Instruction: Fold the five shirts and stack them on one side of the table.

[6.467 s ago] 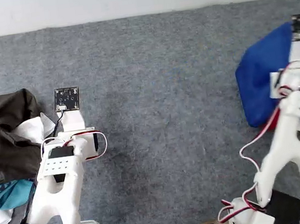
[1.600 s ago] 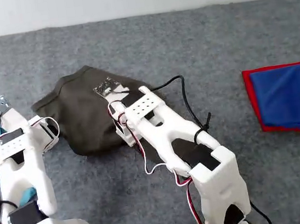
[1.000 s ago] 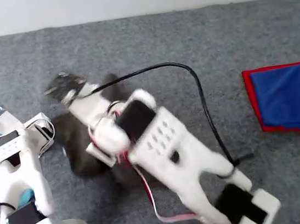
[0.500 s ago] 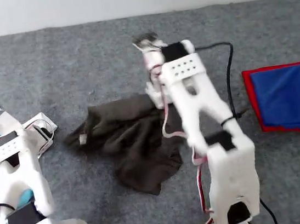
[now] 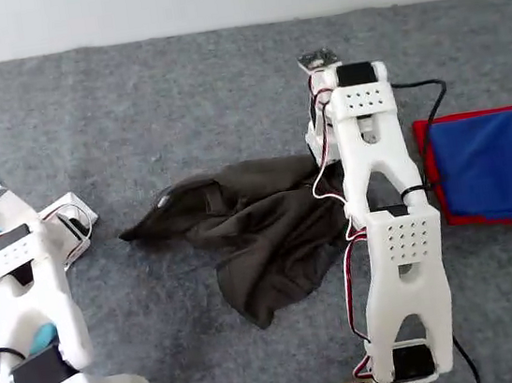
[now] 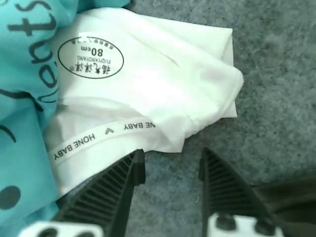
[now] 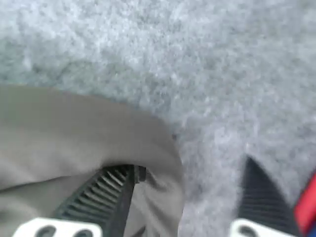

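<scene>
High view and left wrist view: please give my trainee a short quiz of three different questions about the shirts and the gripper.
1. True or false: the folded blue shirt lies on the folded red shirt.
2. Where is the crumpled dark brown shirt? A) on the stack; B) in the middle of the grey carpeted table; C) under a teal shirt.
3. Fill in: the left gripper, near the white cotton shirt, is ____.
Key: 1 true; 2 B; 3 open.
</scene>
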